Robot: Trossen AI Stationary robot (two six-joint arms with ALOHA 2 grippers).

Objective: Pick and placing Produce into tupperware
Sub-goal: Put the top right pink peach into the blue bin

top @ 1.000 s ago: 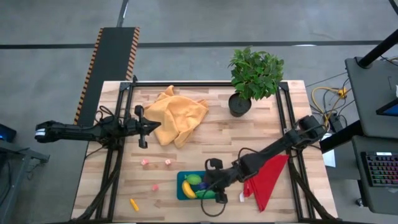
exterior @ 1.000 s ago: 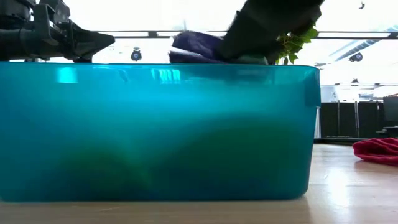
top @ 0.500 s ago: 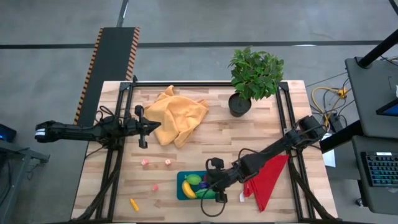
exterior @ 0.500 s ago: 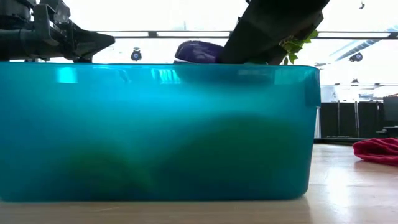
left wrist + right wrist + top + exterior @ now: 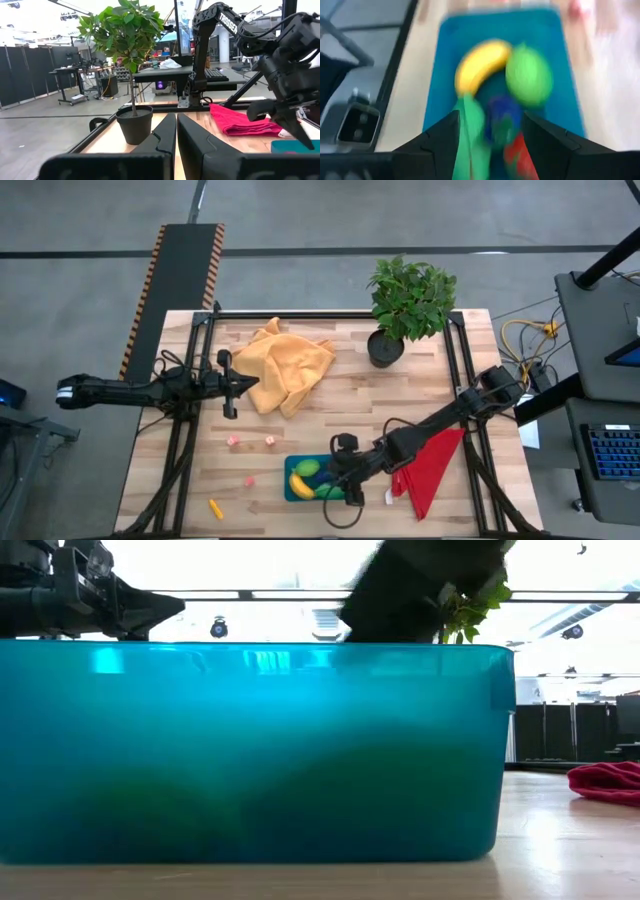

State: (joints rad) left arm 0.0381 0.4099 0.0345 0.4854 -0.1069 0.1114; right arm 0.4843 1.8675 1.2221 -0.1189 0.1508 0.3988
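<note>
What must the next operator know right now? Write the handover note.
Left gripper: jaws shut, empty, waiting beside the orange cloth.
Right gripper: jaws open, empty, above the tupperware.
In the tupperware: banana, two green pieces, eggplant, tomato.
Left on the table: carrot and three pink bits, all left of the tupperware.
Next, probably: lift the right arm clear and fetch those.

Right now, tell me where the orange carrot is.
In the high view the orange carrot lies on the bare wood near the table's front-left corner, left of the teal tupperware and below a small pink piece.
</note>
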